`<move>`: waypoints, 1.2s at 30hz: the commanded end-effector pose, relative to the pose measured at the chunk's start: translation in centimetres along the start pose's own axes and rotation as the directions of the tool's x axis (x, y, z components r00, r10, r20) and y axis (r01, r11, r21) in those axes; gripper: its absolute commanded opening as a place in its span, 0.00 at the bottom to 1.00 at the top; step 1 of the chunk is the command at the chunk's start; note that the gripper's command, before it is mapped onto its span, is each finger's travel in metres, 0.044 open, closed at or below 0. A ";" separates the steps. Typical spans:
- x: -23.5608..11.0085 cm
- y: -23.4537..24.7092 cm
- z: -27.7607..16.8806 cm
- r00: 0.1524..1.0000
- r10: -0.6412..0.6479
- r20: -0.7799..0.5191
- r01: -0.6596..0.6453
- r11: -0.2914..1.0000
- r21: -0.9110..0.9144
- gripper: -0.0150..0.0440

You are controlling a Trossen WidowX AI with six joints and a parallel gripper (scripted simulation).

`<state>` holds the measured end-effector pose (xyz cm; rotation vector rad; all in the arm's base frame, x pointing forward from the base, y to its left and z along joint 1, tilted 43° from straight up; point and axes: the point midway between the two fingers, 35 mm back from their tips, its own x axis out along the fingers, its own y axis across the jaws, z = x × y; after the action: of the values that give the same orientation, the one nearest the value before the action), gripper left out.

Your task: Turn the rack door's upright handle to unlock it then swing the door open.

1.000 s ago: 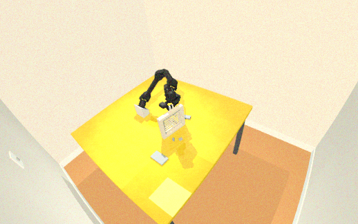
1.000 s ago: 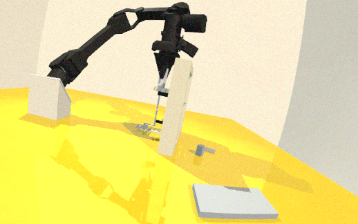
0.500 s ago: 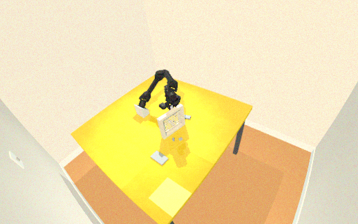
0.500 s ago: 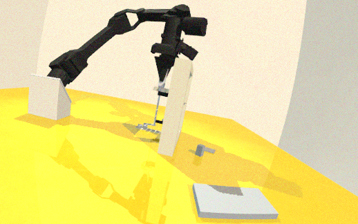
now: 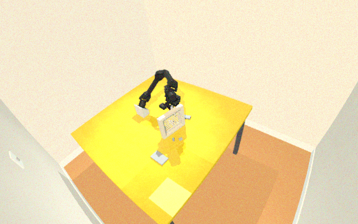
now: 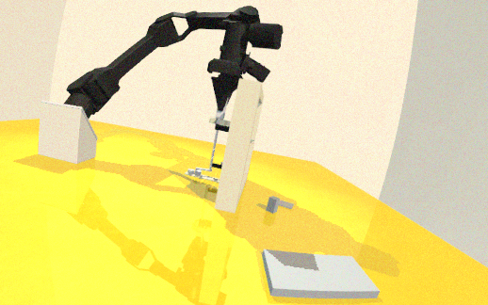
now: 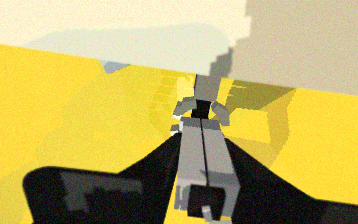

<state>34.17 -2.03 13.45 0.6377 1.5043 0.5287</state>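
The pale rack frame stands upright on the yellow table. Its door shows no clear gap from the frame; its exact angle cannot be told. The grey upright handle is on the side toward the arm base, with a thin rod running down below it. Its two halves are pressed together, with only a thin seam between them. My gripper points down and is shut on the handle from both sides. The handle stands roughly square to the door face. In the top view the frame mostly hides the fingers.
A flat grey block lies on the table beyond the frame. A small grey peg piece is nearer the frame. The white arm base stands on the opposite side. The wrist camera housing hangs close to the frame's top edge.
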 end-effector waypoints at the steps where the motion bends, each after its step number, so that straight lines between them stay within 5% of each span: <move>1: 0.1 0.0 0.0 1.000 0.002 -0.002 -0.002 0.992 -0.125 0.30; 10: 0.1 0.0 0.0 1.000 0.002 -0.002 -0.002 0.842 -0.539 0.30; 20: 0.1 0.0 0.0 1.000 0.002 -0.002 -0.003 0.487 -0.873 0.30; 36: 0.1 0.0 0.0 1.000 0.002 -0.002 -0.002 -0.267 -0.964 0.30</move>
<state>34.11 -2.11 13.43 -0.6793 0.6084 1.4795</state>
